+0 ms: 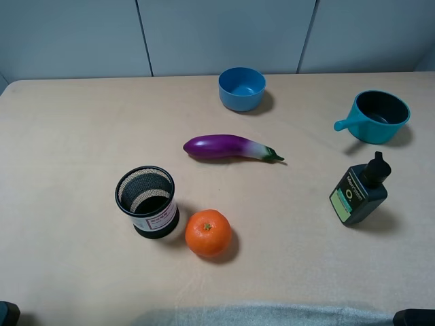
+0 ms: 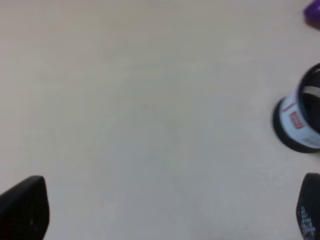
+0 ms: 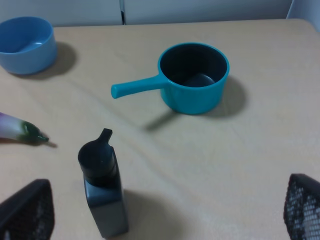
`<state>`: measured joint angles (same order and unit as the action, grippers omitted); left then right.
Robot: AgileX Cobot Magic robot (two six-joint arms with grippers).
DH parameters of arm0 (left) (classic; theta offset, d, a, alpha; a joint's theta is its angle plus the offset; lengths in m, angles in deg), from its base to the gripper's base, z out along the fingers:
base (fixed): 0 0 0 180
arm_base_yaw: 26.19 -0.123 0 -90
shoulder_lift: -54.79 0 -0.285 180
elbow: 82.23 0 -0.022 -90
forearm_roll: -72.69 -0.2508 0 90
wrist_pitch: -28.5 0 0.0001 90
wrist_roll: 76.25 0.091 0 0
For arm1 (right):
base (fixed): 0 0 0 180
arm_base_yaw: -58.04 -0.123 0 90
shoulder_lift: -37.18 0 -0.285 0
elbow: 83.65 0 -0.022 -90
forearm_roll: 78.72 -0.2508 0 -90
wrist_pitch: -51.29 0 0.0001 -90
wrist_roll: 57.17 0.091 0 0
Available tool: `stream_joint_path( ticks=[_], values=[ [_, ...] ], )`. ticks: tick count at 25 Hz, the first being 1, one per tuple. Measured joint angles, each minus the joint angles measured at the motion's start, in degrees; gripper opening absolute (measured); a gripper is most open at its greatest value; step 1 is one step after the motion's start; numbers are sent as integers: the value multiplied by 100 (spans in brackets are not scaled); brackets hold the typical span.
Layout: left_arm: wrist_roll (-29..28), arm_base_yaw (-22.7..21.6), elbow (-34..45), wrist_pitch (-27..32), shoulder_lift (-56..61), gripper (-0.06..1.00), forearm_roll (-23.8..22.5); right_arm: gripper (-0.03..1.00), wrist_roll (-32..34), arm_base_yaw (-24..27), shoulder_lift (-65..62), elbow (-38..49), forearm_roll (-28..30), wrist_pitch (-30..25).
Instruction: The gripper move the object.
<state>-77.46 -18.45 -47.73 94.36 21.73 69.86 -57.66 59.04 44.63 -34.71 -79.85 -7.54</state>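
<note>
Black mesh cup (image 1: 146, 202) stands upright on the near left of the table (image 1: 68, 136), just beside the orange (image 1: 208, 233), and nothing holds it yet, so the left gripper (image 2: 170, 210), fingers spread wide, probably must reach it first.

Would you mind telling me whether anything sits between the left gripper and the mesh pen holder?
Nothing visible does. In the left wrist view only bare table lies between the open left gripper and the mesh pen holder. The orange sits beside the holder, on its far side.
</note>
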Motion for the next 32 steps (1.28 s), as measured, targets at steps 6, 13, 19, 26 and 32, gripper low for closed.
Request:
stream_joint_path(
  ticks=[6, 13, 19, 26, 32],
  values=[
    [451, -726, 718, -319, 752, 99, 193, 69, 0, 0, 0, 0, 0, 0],
    [757, -955, 1305, -773, 1666, 99, 211, 69, 0, 0, 0, 0, 0, 0],
    [763, -955, 1362, -666, 2104, 99, 211, 69, 0, 0, 0, 0, 0, 0],
    [794, -961, 1448, -568, 2546, 99, 211, 69, 0, 0, 0, 0, 0, 0],
    [823, -961, 1448, -568, 2548, 99, 211, 69, 0, 0, 0, 0, 0, 0]
  ],
)
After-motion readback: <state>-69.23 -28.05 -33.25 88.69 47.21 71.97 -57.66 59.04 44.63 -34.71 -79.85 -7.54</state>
